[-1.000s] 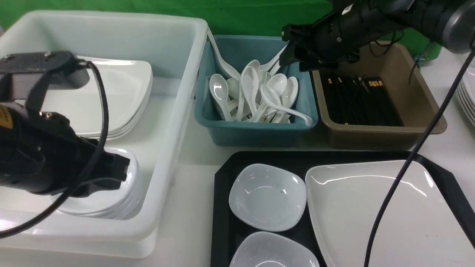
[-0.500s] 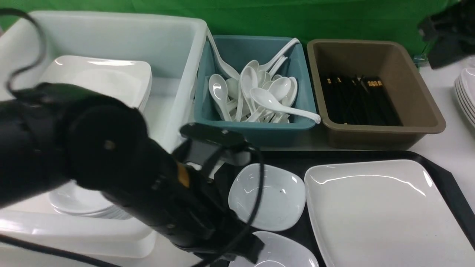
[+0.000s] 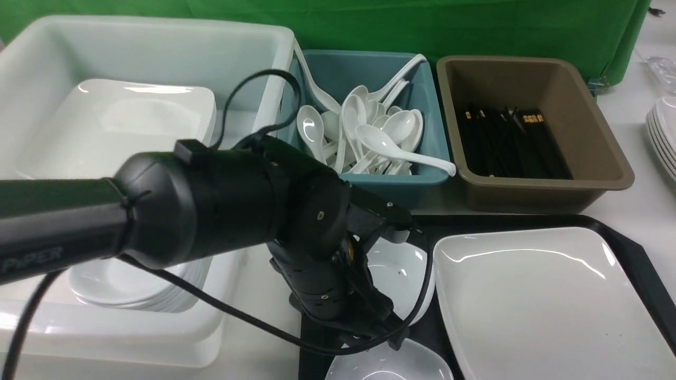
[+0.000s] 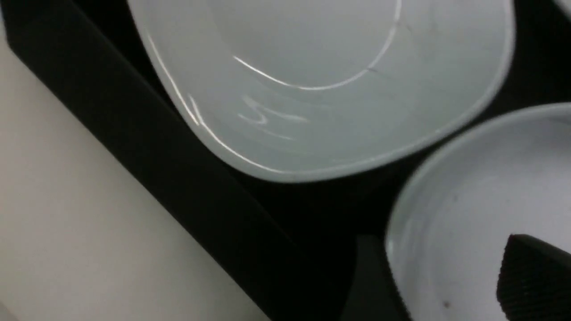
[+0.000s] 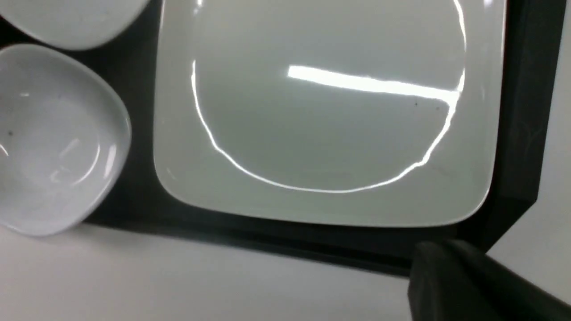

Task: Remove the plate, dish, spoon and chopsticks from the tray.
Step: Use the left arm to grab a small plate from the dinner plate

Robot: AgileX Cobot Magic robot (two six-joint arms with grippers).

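Observation:
The black tray [image 3: 528, 221] holds the large white plate [image 3: 538, 306] and two small white dishes. My left gripper [image 3: 391, 340] is low over the near dish [image 3: 385, 367]. In the left wrist view it [image 4: 446, 281] is open, with one finger [image 4: 535, 276] inside that dish [image 4: 468, 214] and the other outside its rim. My arm partly hides the far dish [image 3: 404, 274]. My right gripper [image 5: 450, 272] looks shut and empty, above the table by a tray corner [image 5: 522, 111], near the plate [image 5: 330, 111]. No spoon or chopsticks show on the tray.
A teal bin [image 3: 369, 187] of white spoons and a brown bin [image 3: 528, 195] of black chopsticks stand behind the tray. A big white tub [image 3: 264, 105] at the left holds stacked plates and dishes. More plates [image 3: 663, 137] are stacked at the far right.
My left arm has swung right from over the white tub and come down on the tray's near dish. My right arm has left the bins and gone out of the front view.

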